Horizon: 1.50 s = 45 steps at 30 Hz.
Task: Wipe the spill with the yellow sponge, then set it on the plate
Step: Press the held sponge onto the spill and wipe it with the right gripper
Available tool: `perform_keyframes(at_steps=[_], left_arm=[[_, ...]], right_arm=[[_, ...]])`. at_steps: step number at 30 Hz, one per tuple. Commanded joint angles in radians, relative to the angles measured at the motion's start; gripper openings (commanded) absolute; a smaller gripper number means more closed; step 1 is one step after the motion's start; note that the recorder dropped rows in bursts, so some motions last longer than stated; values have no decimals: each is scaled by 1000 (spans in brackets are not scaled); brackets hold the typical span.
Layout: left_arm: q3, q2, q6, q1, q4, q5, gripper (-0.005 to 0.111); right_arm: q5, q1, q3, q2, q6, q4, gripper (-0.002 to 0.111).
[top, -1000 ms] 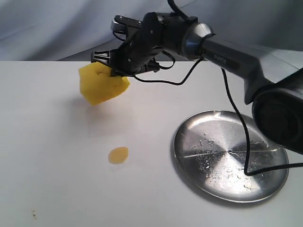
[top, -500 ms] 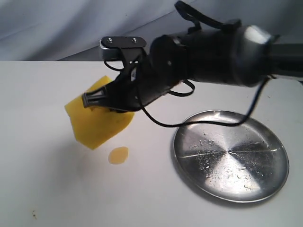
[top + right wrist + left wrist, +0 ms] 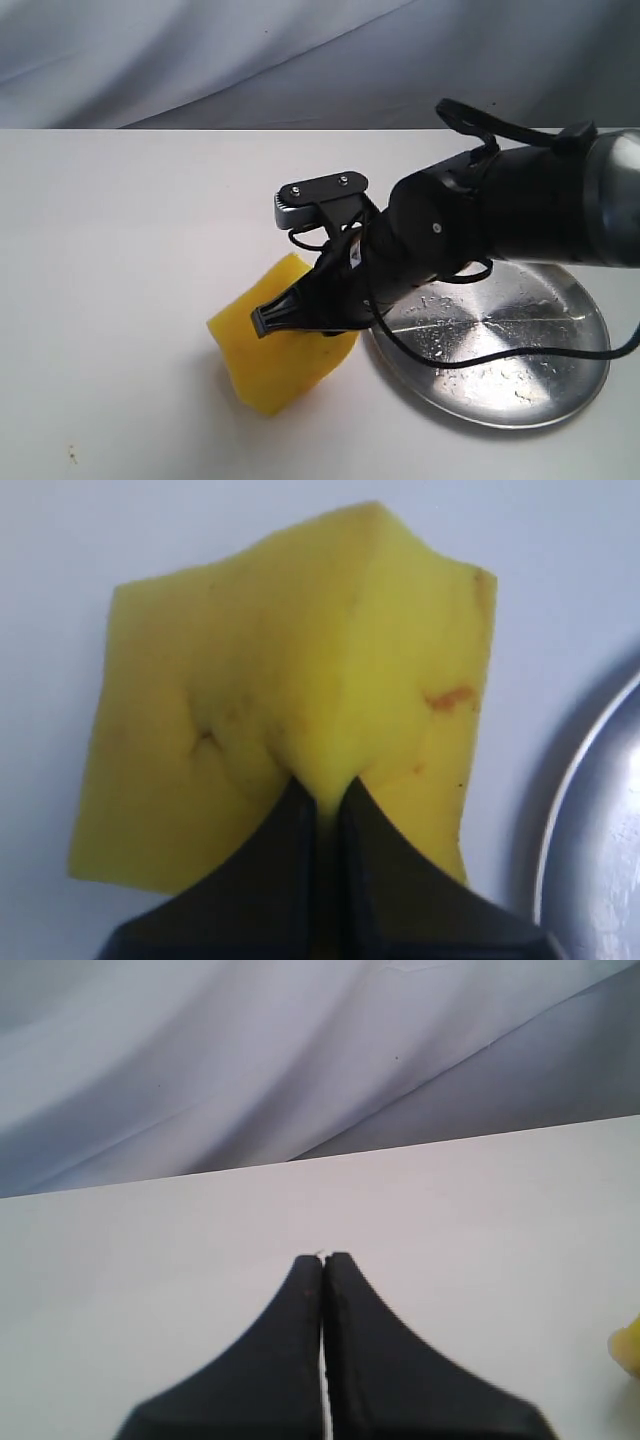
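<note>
My right claw [image 3: 322, 792] is clamped on the thin bright yellow foam sponge [image 3: 262, 372], which is held above the white desk [image 3: 120, 240]. The round silver metal plate [image 3: 530, 372] lies just beside it, toward my arm's side.

Exterior view: raised, looking obliquely down across the table [image 3: 120, 250] toward the grey backdrop [image 3: 200, 60]. Left wrist view: low over the table, facing past the left gripper [image 3: 323, 1258] to that backdrop. Right wrist view: close, steeply downward past the right gripper [image 3: 322, 786], sharing the yellow sponge [image 3: 300, 660] and plate [image 3: 592, 830] rim with the exterior view.
</note>
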Motion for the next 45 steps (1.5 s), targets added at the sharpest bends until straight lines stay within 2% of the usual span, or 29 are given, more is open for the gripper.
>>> perform_keyframes(at_steps=[1,7,14,19,24,31,37,45], left_arm=[[-3,-3,-8,1,1,-7,0],[-3,-3,-8,1,1,-7,0],[-3,-3,-8,1,1,-7,0],[-3,-3,-8,1,1,-7,0],[-3,-3,-8,1,1,-7,0],[-3,-3,-8,1,1,-7,0],[-3,-3,-8,1,1,-7,0],[-3,-3,-8,1,1,-7,0]], right_arm=[[-26,1,6,70,-74,72,0],[16,1,-104,247,-89,85,0],[71,-7,-367,410,-80,69,0],[215,-41,-612,531,51,-35,0],[346,-85,-737,580,190,-170,0],[435,-93,-689,573,149,-155,0],[367,-14,-519,474,112,-155,0],[288,81,-288,207,95,-162,0]])
